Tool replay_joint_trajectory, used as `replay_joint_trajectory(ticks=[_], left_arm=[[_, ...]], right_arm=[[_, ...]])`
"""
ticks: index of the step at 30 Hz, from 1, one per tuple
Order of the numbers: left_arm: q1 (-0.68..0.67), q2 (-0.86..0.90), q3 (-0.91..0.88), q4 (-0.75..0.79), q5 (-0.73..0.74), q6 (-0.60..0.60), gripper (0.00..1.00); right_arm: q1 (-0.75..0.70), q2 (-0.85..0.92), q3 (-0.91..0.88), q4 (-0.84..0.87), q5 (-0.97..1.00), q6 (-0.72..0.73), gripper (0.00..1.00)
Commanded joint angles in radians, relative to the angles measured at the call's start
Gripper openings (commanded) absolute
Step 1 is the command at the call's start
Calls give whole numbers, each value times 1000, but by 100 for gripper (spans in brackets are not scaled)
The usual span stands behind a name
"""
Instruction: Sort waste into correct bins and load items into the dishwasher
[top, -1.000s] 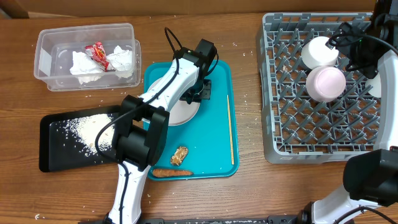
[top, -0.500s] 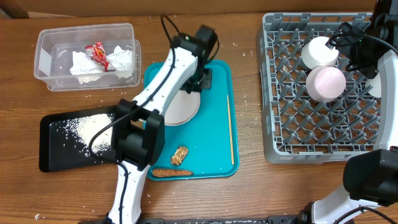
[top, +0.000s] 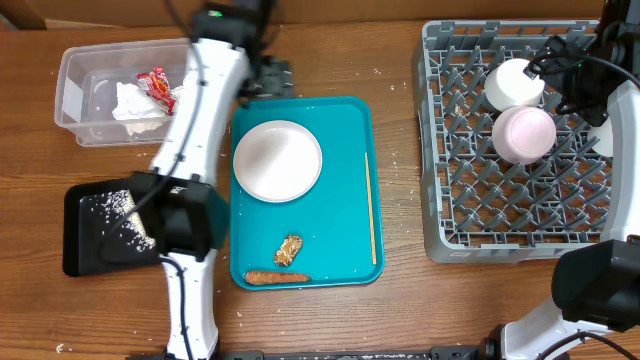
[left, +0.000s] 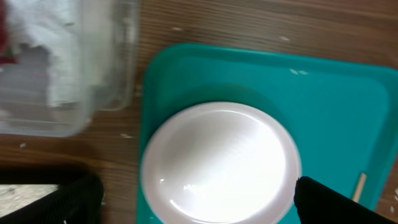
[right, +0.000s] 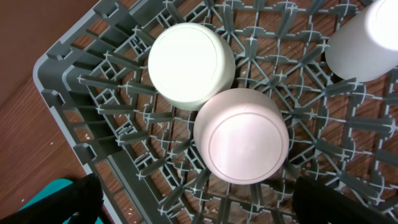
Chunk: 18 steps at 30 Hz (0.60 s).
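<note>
The small white plate (top: 277, 160) lies flat on the teal tray (top: 345, 245). My left gripper (top: 272, 75) hangs open above the tray's far-left corner; in the left wrist view the plate (left: 221, 162) shows between its spread fingers (left: 336, 202), untouched. A wooden stick (top: 371, 208), a brown lump (top: 289, 250) and an orange food stick (top: 276, 278) lie on the teal tray. The right gripper (right: 208, 211) is open and empty over the grey dish rack (top: 470, 215), above an upturned cup (right: 191, 65) and bowl (right: 242, 135).
The clear tub (top: 75, 100) at the far left holds napkins (top: 195, 98) and a red wrapper (top: 157, 85). The black tray (top: 85, 250) at the left carries rice grains (top: 135, 215). Another white piece (right: 367, 37) stands in the rack.
The left gripper opened and let go of the plate, then rose and swung back toward the far left. The plate now lies uncovered on the teal tray. The right arm has not moved.
</note>
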<state>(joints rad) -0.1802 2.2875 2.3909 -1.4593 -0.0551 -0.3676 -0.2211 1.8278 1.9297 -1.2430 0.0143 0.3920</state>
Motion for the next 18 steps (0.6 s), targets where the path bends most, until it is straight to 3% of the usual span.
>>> replay_joint_trajectory(ticks=[1,11,15,18], left_arm=[[89,-11,20,-6,24,-7,100],[289,-11,20,-6,145,-7,100],[340,-11,20,3,145,-6,100],[367,-11,20,3,145,-6,100]], right_arm=[[1,-19,14,3,-1,5,100],[1,-19,14,56,-143,10,100],[5,-18,13,43,-372,2,100],[52,-17,5,32,-497,-94,100]])
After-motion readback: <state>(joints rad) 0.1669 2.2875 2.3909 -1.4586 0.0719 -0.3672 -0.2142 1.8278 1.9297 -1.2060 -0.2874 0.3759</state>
